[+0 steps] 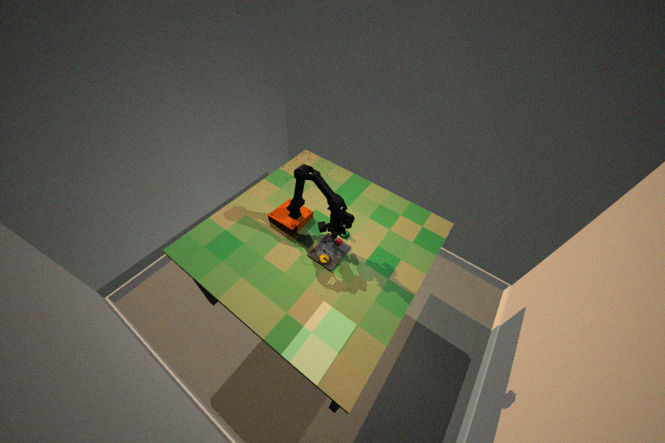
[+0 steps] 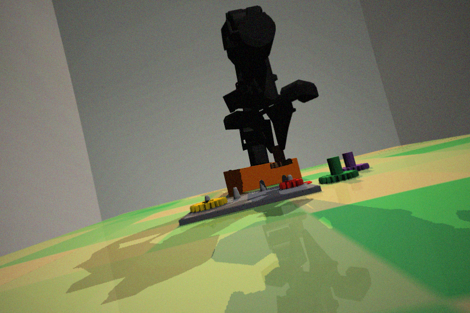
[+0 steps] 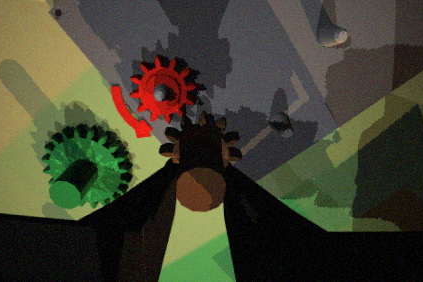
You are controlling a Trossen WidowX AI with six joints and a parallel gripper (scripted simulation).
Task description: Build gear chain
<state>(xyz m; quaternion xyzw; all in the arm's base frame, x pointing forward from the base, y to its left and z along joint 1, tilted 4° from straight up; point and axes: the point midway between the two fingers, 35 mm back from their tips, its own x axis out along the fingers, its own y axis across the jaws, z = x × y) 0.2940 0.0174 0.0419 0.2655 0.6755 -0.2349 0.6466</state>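
The brown gear (image 2: 275, 165) (image 3: 201, 189) is clamped by its post in the gripper (image 1: 335, 235) (image 2: 278, 148) (image 3: 201, 174), beside the red gear (image 1: 337, 241) (image 2: 290, 183) (image 3: 162, 95); whether a peg is entered cannot be told. No link to the yellow gear (image 1: 323, 258) (image 2: 208, 204), across the board (image 1: 312, 253) (image 2: 250, 202) (image 3: 256, 65) from the red gear, is yet made. The green gear (image 1: 345, 234) (image 2: 338, 176) (image 3: 108, 167) and purple gear (image 2: 361, 166) are left off the board, on the red gear's arrow side. Seating, further linking and withdrawal seem left.

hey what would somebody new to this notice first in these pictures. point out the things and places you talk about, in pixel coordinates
Probably the black arm (image 1: 317, 182) (image 2: 256, 73), rising from its bright orange base (image 1: 275, 219) (image 2: 261, 178) on the green-and-tan checkered table (image 1: 270, 276) (image 2: 409, 228). Next, the red gear (image 1: 337, 241) (image 2: 290, 183) (image 3: 178, 102) and yellow gear (image 1: 323, 258) (image 2: 208, 204) on the grey board (image 1: 331, 269) (image 2: 250, 202) (image 3: 256, 55). Up close, the jaws grip a brown gear (image 3: 201, 190) near the red one.
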